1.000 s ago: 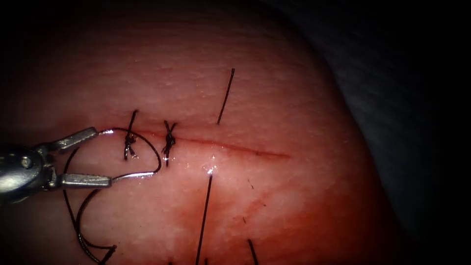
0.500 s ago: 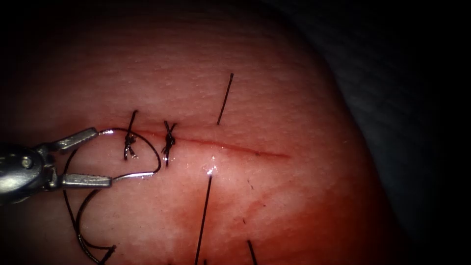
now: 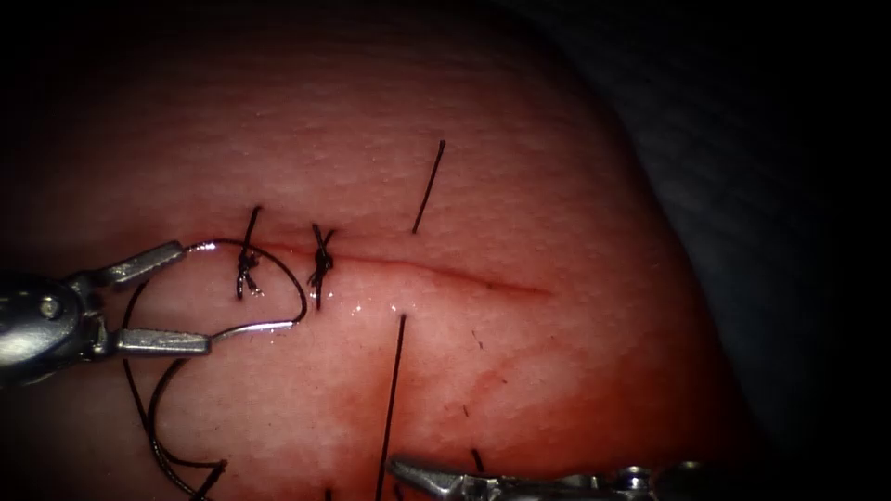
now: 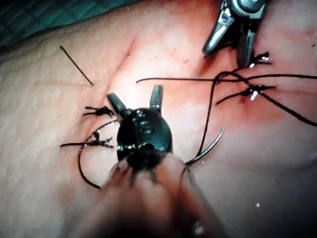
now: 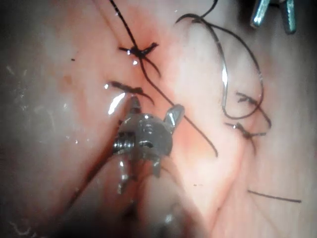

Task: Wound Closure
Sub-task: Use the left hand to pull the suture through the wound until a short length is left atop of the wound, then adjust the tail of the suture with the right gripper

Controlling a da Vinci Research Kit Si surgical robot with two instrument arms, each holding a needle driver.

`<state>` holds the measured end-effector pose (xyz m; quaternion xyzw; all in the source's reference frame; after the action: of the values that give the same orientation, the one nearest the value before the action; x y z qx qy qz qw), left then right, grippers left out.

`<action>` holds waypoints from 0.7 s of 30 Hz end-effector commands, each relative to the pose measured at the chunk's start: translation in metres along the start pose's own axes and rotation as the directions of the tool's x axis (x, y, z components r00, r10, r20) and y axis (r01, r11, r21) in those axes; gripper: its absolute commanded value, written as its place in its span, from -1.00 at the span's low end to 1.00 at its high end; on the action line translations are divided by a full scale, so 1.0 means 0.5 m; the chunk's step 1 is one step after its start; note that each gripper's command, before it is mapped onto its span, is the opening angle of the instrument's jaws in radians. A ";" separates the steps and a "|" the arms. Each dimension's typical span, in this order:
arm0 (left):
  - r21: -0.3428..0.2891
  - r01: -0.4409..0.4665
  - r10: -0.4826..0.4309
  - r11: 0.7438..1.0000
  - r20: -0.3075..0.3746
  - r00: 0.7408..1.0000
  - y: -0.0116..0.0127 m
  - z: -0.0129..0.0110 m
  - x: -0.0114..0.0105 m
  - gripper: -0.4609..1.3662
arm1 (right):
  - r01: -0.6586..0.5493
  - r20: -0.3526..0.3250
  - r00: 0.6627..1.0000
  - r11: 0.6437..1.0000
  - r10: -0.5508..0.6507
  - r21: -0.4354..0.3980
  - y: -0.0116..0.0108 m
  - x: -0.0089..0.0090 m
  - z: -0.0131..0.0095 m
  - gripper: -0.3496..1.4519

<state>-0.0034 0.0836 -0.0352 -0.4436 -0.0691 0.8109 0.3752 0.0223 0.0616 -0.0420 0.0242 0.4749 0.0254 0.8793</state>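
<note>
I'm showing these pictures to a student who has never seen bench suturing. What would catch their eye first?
Probably the left tool, reaching in from the left with its jaws open and holding nothing. The curved needle lies on the tissue just past its tips, arching around the first of two knots tied across the cut. The right tool pokes in at the bottom edge, jaws open, beside a straight thread.

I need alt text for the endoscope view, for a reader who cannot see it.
The left pincer stands open, holding nothing, its jaws at both ends of the curved needle, which lies on the tissue by two knotted stitches. The right pincer shows at the lower edge, holding nothing.
</note>
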 end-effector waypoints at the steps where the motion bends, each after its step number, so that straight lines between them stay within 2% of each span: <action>1: -0.002 0.000 0.000 1.000 0.000 1.000 0.0000 0.0000 0.0000 0.07 | -0.018 -0.012 1.000 1.000 0.018 -0.015 0.0013 -0.0002 -0.0008 0.59; 5: -0.002 0.000 0.000 1.000 0.000 1.000 0.0000 0.0000 0.0001 0.07 | -0.066 -0.056 0.996 0.995 0.062 -0.071 0.0064 -0.0012 -0.0027 0.55; 7: -0.002 0.000 0.000 1.000 0.000 1.000 0.0000 0.0000 0.0001 0.07 | -0.074 -0.072 0.995 0.992 0.067 -0.098 0.0087 -0.0018 -0.0028 0.60; 11: -0.002 0.000 0.000 1.000 0.000 1.000 0.0000 0.0000 0.0001 0.08 | -0.092 -0.069 0.994 0.989 0.084 -0.112 0.0116 -0.0034 -0.0011 0.62; 15: -0.002 0.000 0.000 1.000 -0.001 1.000 -0.0001 0.0001 0.0001 0.08 | -0.197 -0.086 0.979 0.973 0.187 -0.122 0.0130 -0.0052 0.0004 0.65; 17: -0.002 0.000 0.000 1.000 -0.001 1.000 -0.0001 0.0001 0.0001 0.08 | -0.292 -0.099 0.954 0.949 0.282 -0.122 0.0131 -0.0061 0.0010 0.61; 19: -0.002 0.000 0.000 1.000 -0.001 1.000 -0.0001 0.0001 0.0001 0.08 | -0.427 -0.112 0.903 0.894 0.414 -0.136 0.0123 -0.0071 0.0017 0.53; 21: -0.002 0.001 -0.001 1.000 -0.001 1.000 -0.0001 0.0002 0.0002 0.08 | -0.485 -0.120 0.874 0.863 0.471 -0.141 0.0121 -0.0075 0.0021 0.51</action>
<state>-0.0035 0.0837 -0.0352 -0.4441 -0.0691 0.8107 0.3752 0.0210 0.0676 -0.0377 0.0667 0.4835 0.2952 0.8214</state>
